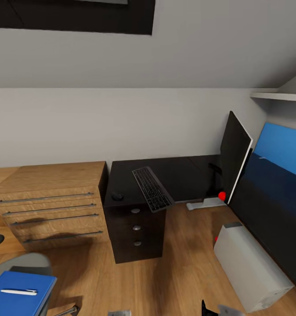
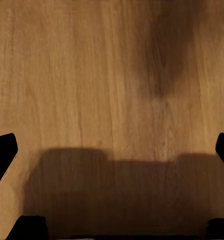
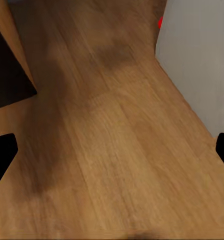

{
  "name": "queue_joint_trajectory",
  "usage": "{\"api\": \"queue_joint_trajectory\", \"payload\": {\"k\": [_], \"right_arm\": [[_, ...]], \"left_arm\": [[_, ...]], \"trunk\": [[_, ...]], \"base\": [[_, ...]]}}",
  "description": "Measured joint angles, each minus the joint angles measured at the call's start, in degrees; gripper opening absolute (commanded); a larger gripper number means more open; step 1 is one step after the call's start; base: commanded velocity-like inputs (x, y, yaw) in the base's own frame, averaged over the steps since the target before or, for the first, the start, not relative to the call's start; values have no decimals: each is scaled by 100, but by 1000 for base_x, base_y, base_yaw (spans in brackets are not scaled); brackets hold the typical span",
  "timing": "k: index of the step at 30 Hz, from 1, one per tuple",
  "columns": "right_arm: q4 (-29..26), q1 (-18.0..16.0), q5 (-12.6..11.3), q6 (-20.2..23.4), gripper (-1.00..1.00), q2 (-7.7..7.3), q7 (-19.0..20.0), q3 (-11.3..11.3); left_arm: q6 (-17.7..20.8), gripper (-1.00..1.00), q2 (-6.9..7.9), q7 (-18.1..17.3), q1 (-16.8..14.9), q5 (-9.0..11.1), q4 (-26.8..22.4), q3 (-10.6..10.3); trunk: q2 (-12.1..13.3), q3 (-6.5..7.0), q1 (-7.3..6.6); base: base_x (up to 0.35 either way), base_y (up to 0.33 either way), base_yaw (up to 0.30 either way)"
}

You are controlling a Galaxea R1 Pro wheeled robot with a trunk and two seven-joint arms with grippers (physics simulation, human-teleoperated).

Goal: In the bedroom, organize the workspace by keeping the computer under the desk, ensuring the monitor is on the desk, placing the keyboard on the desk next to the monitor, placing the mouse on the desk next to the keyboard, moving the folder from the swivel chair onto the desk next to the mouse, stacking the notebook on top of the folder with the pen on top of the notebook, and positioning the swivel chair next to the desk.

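Folder (image 1: 17, 293) on swivel chair (image 1: 27, 263), pen (image 1: 19, 291) on top, by robot's left side. Keyboard (image 1: 152, 188) overhangs table (image 1: 165, 175) edge; mouse (image 1: 117, 196) beside it. Monitor (image 1: 234, 161) tilted, stand on desk. Computer (image 1: 251, 267) near right gripper (image 3: 112, 155). Left gripper (image 2: 112, 155), right gripper: wide apart, empty, over floor.
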Motion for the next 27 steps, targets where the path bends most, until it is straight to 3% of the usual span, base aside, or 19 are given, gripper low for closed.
{"api": "queue_joint_trajectory", "payload": {"k": [2,5,11,15,20,22,24,27], "right_arm": [[54,1,3,-234,100,-30,-2,1],[98,5,8,-454,100,-50,4,4],[144,11,17,-584,100,-24,19,18],[147,11,21,-594,100,-39,32,12],[136,11,32,-604,100,-30,34,21],[137,11,33,-605,100,-20,38,25],[135,11,30,-604,100,-16,35,21],[125,11,30,-605,100,-15,34,19]], "left_arm": [[-578,100,-18,-14,9,-10,357,-47],[-1047,100,-36,4,15,-14,858,-209],[-1353,100,-36,82,18,-20,1195,-336],[-1408,100,-19,384,18,19,1247,-142],[-1417,100,-4,476,19,41,1259,40],[-1421,100,1,482,18,123,1257,244],[-1420,100,-1,485,19,225,1257,594],[-1415,100,0,486,20,253,1257,701]], "trunk": [[80,36,-44],[200,89,-110],[441,198,-242],[602,269,-330],[802,359,-439],[883,395,-483],[963,431,-527],[1083,485,-593]], "base": [[0,0,0],[0,0,0],[0,0,0],[0,0,0],[0,0,0],[0,0,0],[0,0,0],[-95,-48,77]]}}
